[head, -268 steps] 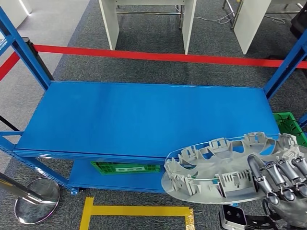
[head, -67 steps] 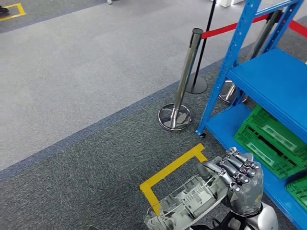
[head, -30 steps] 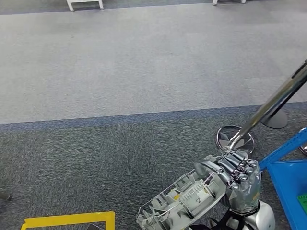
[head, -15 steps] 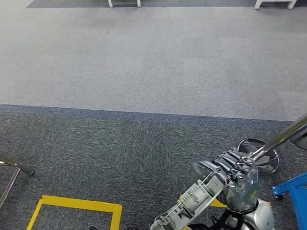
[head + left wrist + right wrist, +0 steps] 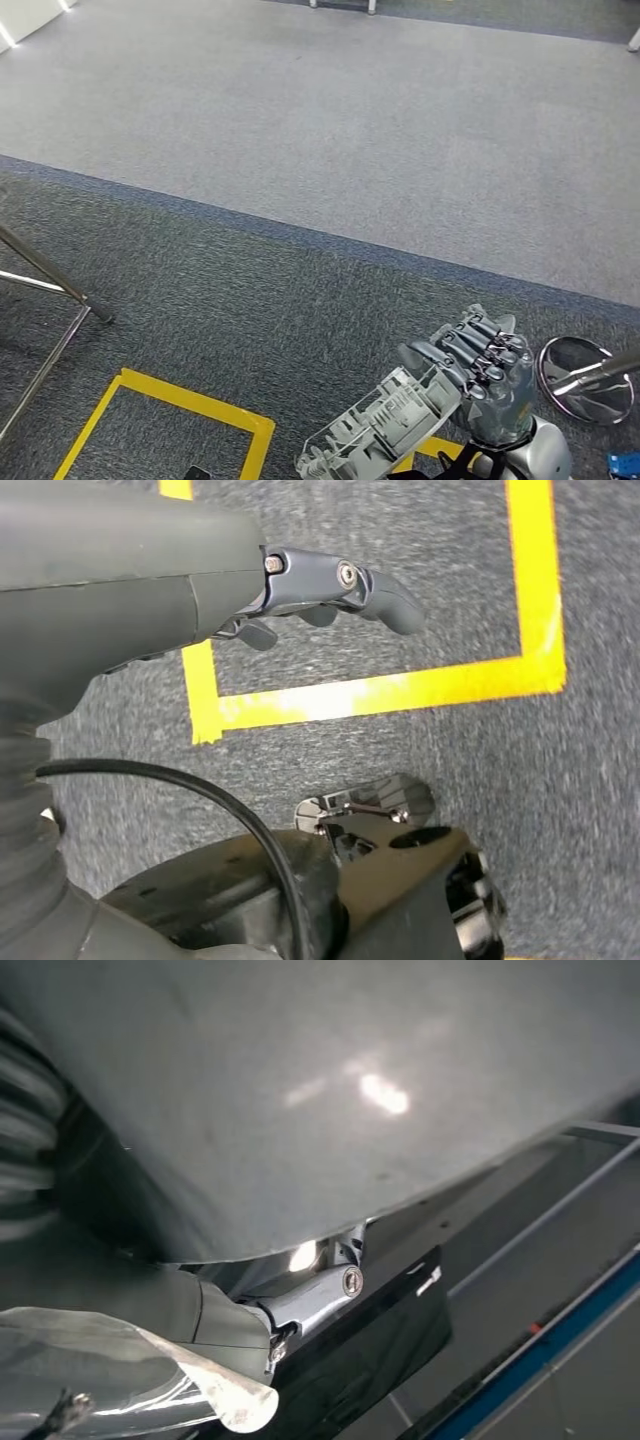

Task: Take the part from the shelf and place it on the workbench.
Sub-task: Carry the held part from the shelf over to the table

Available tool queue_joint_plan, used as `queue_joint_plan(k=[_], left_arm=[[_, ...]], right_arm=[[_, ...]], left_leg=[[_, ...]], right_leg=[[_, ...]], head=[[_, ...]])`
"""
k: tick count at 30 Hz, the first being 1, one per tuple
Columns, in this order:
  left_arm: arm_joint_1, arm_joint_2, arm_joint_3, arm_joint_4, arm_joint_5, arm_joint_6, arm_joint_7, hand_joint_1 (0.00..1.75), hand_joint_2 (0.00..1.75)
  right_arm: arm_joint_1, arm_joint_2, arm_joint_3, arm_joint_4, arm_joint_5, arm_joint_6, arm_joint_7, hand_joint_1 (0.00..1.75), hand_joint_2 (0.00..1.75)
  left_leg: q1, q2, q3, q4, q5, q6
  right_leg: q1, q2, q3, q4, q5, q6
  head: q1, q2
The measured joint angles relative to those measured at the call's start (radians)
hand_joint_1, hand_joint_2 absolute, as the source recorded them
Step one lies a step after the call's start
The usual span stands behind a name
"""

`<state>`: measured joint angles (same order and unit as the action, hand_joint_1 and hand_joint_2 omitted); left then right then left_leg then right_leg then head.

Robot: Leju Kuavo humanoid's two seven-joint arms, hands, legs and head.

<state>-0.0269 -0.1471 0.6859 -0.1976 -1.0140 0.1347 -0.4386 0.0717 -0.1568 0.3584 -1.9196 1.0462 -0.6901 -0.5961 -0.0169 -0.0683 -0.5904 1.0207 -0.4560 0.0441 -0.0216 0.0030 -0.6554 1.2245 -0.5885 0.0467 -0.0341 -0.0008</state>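
Head view looked down at grey carpet, darker near the robot and paler further off, with a yellow taped square (image 5: 162, 420) marked on the floor at lower left. At lower right, the robot's right hand (image 5: 483, 375) was wrapped around the rim of the part (image 5: 381, 425), a grey plastic disc with ribs and clips on its upper face, carried tilted so that it sloped down toward the left. The right wrist view, close under the disc, showed its smooth pale underside (image 5: 317, 1090) with the thumb (image 5: 313, 1300) beneath it, so the hold looked firm. The left hand (image 5: 302, 590) hung over the floor above the yellow tape (image 5: 377, 695), its fingers loosely apart and holding nothing. The shiny round base of a barrier post (image 5: 585, 378) sat on the carpet just beside the right hand. Judging from this, the pick-up was done: the part was off the shelf and in hand. What remained was to reach the workbench, its metal legs visible at the left edge of the head view, and set the part down on it
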Motion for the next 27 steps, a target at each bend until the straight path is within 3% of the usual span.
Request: queue_joint_plan(k=[2,4,5,6,7,9,11,13,15,18,20,23,24,26,27], left_arm=[[-0.001,-0.001,0.000,0.000,0.000,-0.001,0.000,0.00,1.75],[-0.003,-0.001,0.000,0.000,0.000,-0.002,0.001,0.00,1.75],[-0.002,-0.002,0.000,0.000,0.000,-0.002,0.001,0.00,1.75],[-0.001,-0.002,0.000,0.000,0.000,-0.003,0.001,0.00,1.75],[0.001,-0.002,0.000,0.000,0.001,-0.003,0.001,0.00,1.75],[0.001,-0.002,0.000,0.000,0.004,-0.005,0.001,0.00,1.75],[-0.004,-0.004,0.000,0.000,0.009,-0.008,0.001,0.00,1.75],[-0.006,-0.004,0.000,0.000,0.011,-0.009,0.001,0.00,1.75],[-0.006,-0.005,0.000,0.000,0.012,-0.010,0.001,0.00,1.75],[-0.005,-0.005,0.000,0.000,0.012,-0.010,0.001,0.00,1.75],[-0.004,-0.005,0.000,0.000,0.012,-0.011,0.001,0.00,1.75],[-0.008,-0.005,0.001,0.000,0.014,-0.014,0.012,0.00,1.75],[-0.008,-0.006,0.001,0.000,0.014,-0.014,0.018,0.00,1.75],[-0.006,-0.007,0.002,0.000,0.014,-0.011,0.025,0.00,1.75],[-0.008,-0.008,0.002,0.000,0.013,-0.010,0.028,0.00,1.75]], right_arm=[[-0.003,0.000,0.000,0.000,0.001,0.000,0.008,1.75,1.75],[-0.006,0.000,0.001,0.000,0.002,0.000,0.013,1.75,1.75],[-0.007,0.000,0.002,0.000,0.003,0.000,0.016,1.75,1.75],[-0.009,0.000,0.002,-0.001,0.004,0.000,0.018,1.75,1.75],[-0.011,0.000,0.003,0.000,0.004,0.000,0.021,1.75,1.75],[-0.014,0.000,0.003,-0.001,0.000,0.000,0.025,1.75,1.75],[-0.014,0.000,0.003,-0.002,-0.004,0.000,0.026,1.75,1.75],[-0.013,0.000,0.002,-0.002,-0.004,0.000,0.026,1.75,1.75],[-0.013,0.000,0.003,-0.002,-0.005,0.000,0.026,1.75,1.75],[-0.013,0.000,0.003,-0.002,-0.005,0.000,0.026,1.75,1.75],[-0.013,0.000,0.003,-0.002,-0.005,0.000,0.026,1.75,1.75],[-0.017,0.000,0.004,-0.003,-0.005,0.000,0.029,1.75,1.75],[-0.019,0.000,0.004,-0.004,-0.004,0.000,0.030,1.75,1.75],[-0.022,0.000,0.006,-0.004,-0.004,0.000,0.032,1.75,1.75],[-0.021,0.000,0.006,-0.004,-0.004,0.000,0.034,1.75,1.75]], left_leg=[[0.004,-0.029,0.001,0.011,-0.007,-0.010],[0.009,-0.052,-0.008,0.022,-0.011,-0.022],[0.010,-0.063,-0.013,0.023,-0.009,-0.028],[0.013,-0.074,-0.018,0.024,-0.007,-0.032],[0.013,-0.070,-0.021,0.028,-0.009,-0.037],[0.010,-0.026,-0.045,0.078,-0.039,-0.047],[0.011,0.035,-0.103,0.198,-0.096,-0.054],[0.014,0.055,-0.152,0.294,-0.126,-0.056],[0.014,0.058,-0.162,0.314,-0.122,-0.055],[0.014,0.058,-0.161,0.311,-0.119,-0.055],[0.014,0.060,-0.141,0.271,-0.091,-0.051],[-0.012,0.112,-0.044,0.065,-0.013,-0.020],[-0.018,0.121,-0.020,0.016,-0.001,-0.010],[-0.009,0.097,-0.007,0.000,0.004,-0.001],[-0.005,0.083,-0.003,-0.005,0.006,0.002]], right_leg=[[-0.006,0.033,0.050,-0.118,0.061,0.004],[-0.007,0.065,0.079,-0.172,0.069,-0.001],[-0.004,0.069,0.083,-0.175,0.066,-0.006],[-0.004,0.059,0.085,-0.176,0.067,-0.014],[-0.004,0.047,0.087,-0.177,0.069,-0.020],[-0.006,0.020,0.092,-0.182,0.069,-0.032],[-0.001,-0.010,0.096,-0.182,0.065,-0.039],[0.004,-0.038,0.098,-0.182,0.061,-0.043],[0.005,-0.051,0.099,-0.182,0.058,-0.044],[0.005,-0.053,0.100,-0.182,0.058,-0.044],[0.006,-0.062,0.103,-0.182,0.056,-0.044],[0.012,-0.125,0.122,-0.188,0.040,-0.028],[0.012,-0.132,0.128,-0.189,0.033,-0.020],[0.009,-0.081,0.117,-0.154,0.008,-0.012],[0.006,-0.045,0.091,-0.105,-0.016,-0.010]], head=[[0.000,0.000],[0.000,0.000],[0.000,0.000],[0.001,0.000],[0.000,0.000],[-0.008,0.000],[-0.015,0.000],[-0.015,0.000],[-0.016,0.000],[-0.016,0.000],[-0.016,0.000],[-0.014,0.000],[-0.013,0.000],[-0.010,0.000],[-0.007,0.000]])
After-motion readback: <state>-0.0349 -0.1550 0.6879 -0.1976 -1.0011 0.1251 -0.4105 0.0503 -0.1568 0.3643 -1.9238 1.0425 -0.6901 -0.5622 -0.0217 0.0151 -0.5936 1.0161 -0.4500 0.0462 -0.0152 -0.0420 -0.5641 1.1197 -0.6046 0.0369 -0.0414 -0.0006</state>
